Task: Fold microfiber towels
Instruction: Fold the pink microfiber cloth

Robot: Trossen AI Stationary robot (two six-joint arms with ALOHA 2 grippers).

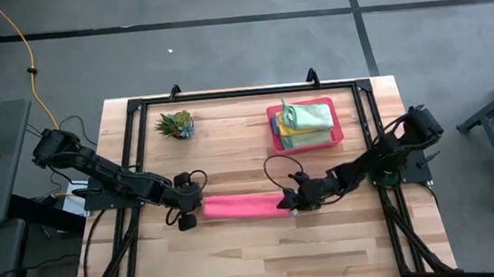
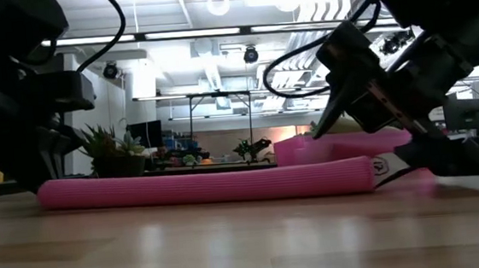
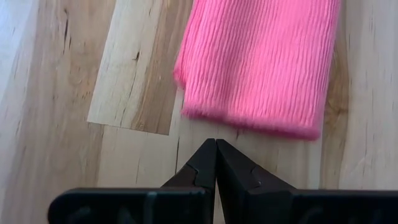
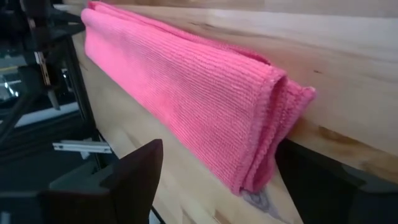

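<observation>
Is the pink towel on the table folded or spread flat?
Folded. The pink towel lies as a long narrow strip on the table, and the right wrist view shows doubled layers at its end.

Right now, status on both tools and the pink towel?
Left tool shut, just off the pink towel at its left end. Right tool open at the other end, towel between its fingers. Towel folded into a long strip. Nothing in the way.

The pink towel (image 4: 205, 106) is soft ribbed cloth with a fuzzy, matt nap. The desk (image 3: 81, 93) is pale wood planks, smooth with visible grain and faint sheen. The left claw (image 3: 216, 163) looks matt black plastic.
</observation>
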